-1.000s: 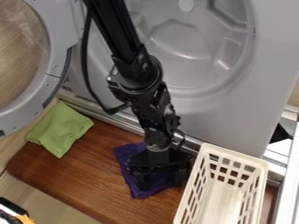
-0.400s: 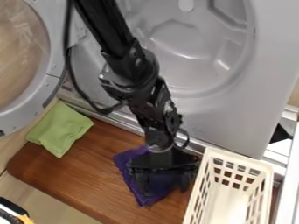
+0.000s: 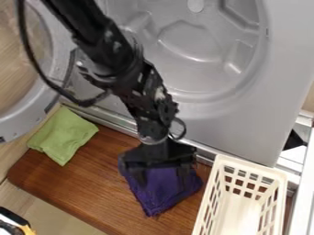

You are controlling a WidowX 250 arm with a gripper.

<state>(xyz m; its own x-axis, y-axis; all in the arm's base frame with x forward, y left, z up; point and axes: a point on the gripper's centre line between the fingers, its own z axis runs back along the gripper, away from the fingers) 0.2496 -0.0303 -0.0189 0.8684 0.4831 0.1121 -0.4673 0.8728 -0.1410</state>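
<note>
Since the earlier frame, the gripper (image 3: 162,176) has been moved up and left. At left, a green cloth (image 3: 63,134) is left folded; at lower centre, the purple cloth (image 3: 158,190), beneath wide-spread fingers, is left unlifted on the wooden board (image 3: 92,183), outside the white basket (image 3: 236,206), lower right.

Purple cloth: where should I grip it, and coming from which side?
Probably pinch the middle of the purple cloth from above: it lies low on the board, with the gripper over its upper part. Its right corner looks tighter, close beside the basket.
</note>
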